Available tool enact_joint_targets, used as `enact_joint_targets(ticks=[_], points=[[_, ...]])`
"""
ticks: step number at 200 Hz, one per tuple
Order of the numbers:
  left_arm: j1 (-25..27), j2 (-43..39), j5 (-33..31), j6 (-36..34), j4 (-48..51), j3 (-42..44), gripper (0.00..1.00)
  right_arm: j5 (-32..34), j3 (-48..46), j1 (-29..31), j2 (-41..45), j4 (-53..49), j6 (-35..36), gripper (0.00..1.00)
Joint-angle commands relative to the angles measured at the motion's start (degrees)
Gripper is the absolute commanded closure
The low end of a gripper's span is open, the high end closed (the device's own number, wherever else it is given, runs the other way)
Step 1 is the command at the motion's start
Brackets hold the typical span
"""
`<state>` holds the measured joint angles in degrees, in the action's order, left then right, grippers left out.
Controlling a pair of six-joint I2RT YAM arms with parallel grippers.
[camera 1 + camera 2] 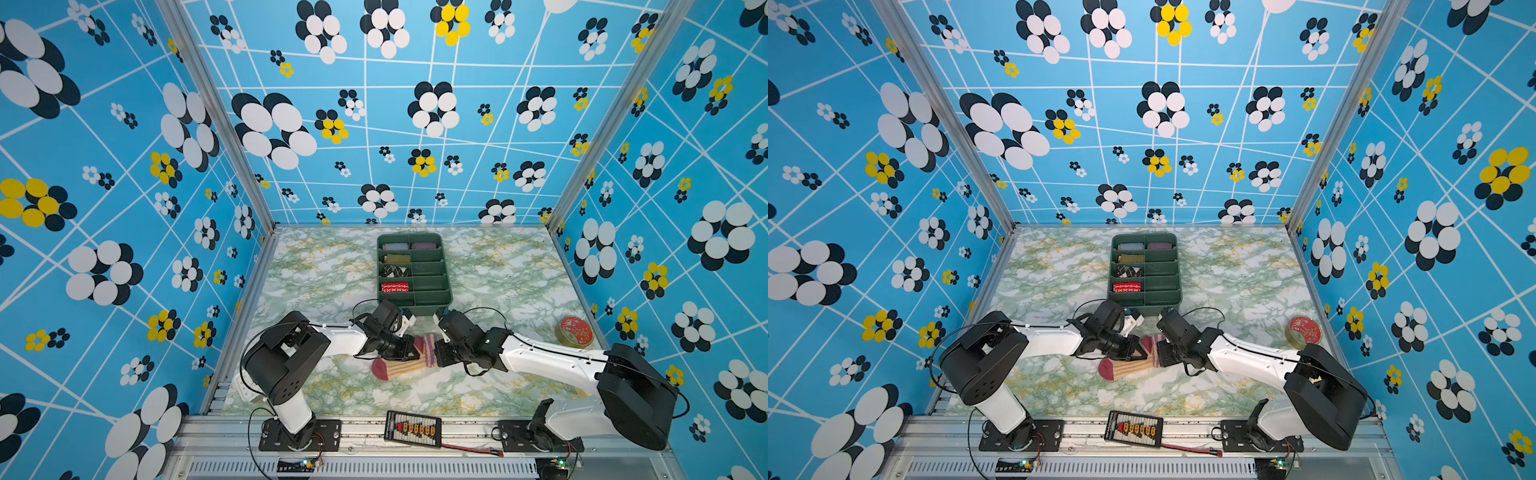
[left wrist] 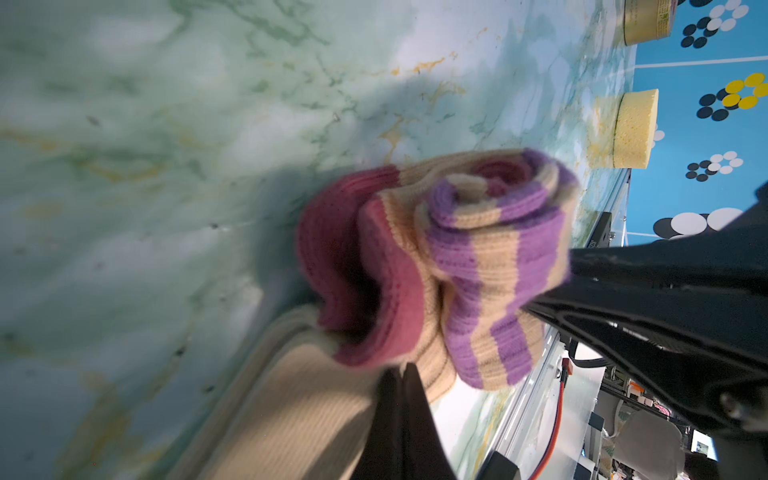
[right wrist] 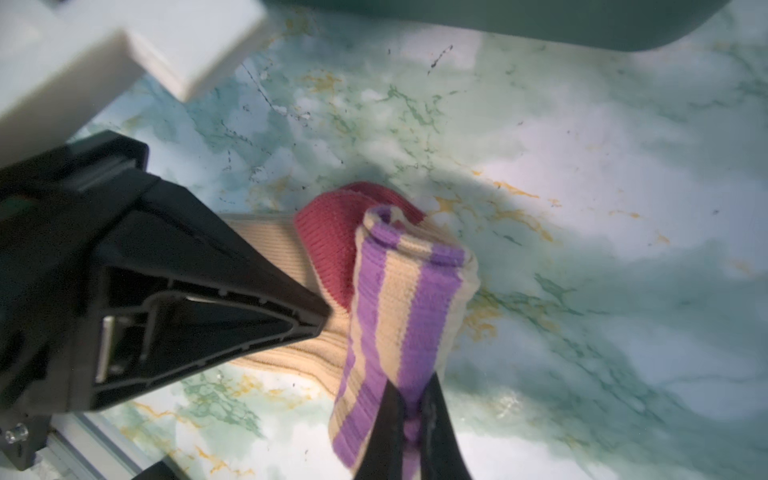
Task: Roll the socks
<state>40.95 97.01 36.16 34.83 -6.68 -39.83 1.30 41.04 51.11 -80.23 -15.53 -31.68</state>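
Socks [image 1: 405, 365] soft, light (roll springs open).
I've 3 o'clock roll pinched w/ right gripper [image 3: 410, 399]; left gripper [image 2: 401, 374] clenched shut.

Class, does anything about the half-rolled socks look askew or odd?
Yes. The socks roll unevenly: the purple-striped end curls into a loose, slanted coil, and a dark red heel flares out beside it instead of tucking in.

Socks [image 2: 490, 249] ribbed knit cloth; table [image 1: 498, 270] glossy marble-look; tray [image 1: 428, 283] matt plastic.
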Motion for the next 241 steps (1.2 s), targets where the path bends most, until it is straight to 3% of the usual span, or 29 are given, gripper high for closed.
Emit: enact_joint_targets(ticks=[1,45,117,241], points=[[-0.26,-2.52,-0.08,2.37,-2.56,1.21,1.0,5.49,3.82,1.75,-2.19,-6.15,1.7,1.0],[0.43,-3.92,1.33,5.25,-6.26,0.06,1.0,8.72,7.87,3.57,-6.52,-10.01,1.8,1.0],[1.57,-1.27,1.15,5.36,-7.36,-2.05,1.0,7.68,9.15,3.95,-9.26,-9.88,1.8,1.0],[3.0,6.35,-5.48,-0.81,2.37,-6.84,1.0,5.49,7.35,3.95,-8.48,-6.3,1.54,1.0]])
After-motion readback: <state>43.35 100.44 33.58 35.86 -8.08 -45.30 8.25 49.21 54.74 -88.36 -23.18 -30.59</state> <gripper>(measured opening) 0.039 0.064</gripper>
